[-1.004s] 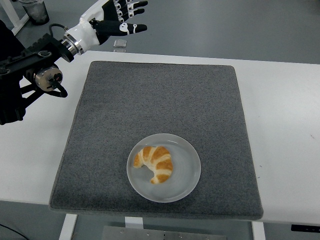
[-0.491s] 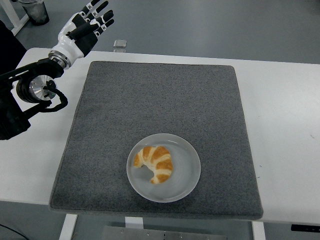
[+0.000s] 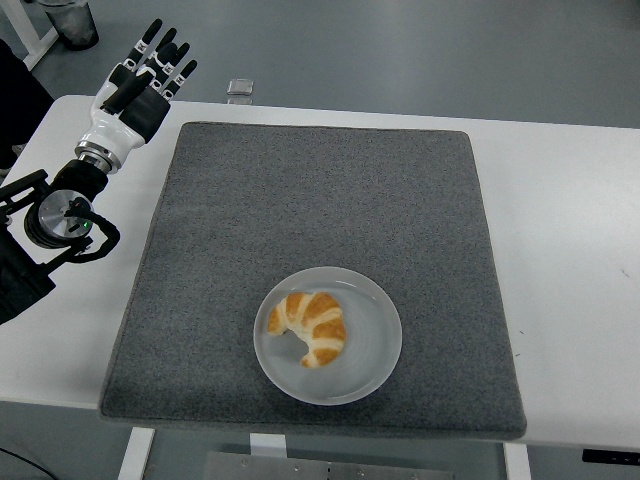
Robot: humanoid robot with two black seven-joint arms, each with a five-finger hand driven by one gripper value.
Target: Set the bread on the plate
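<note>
A golden croissant (image 3: 310, 326) lies on a round grey plate (image 3: 372, 345) near the front of a dark grey mat (image 3: 320, 210). My left hand (image 3: 140, 82) is at the far left, above the table's back left corner, well away from the plate. Its fingers (image 3: 163, 48) are spread straight and hold nothing. The right arm is out of view.
The white table (image 3: 570, 220) extends on both sides of the mat. A small grey object (image 3: 239, 88) lies on the floor beyond the table's back edge. A dark bin (image 3: 68, 22) stands at the top left.
My left hand has swung back to the left and down, away from the mat's back edge, and its fingers now point up instead of to the right. The croissant and plate have not moved.
</note>
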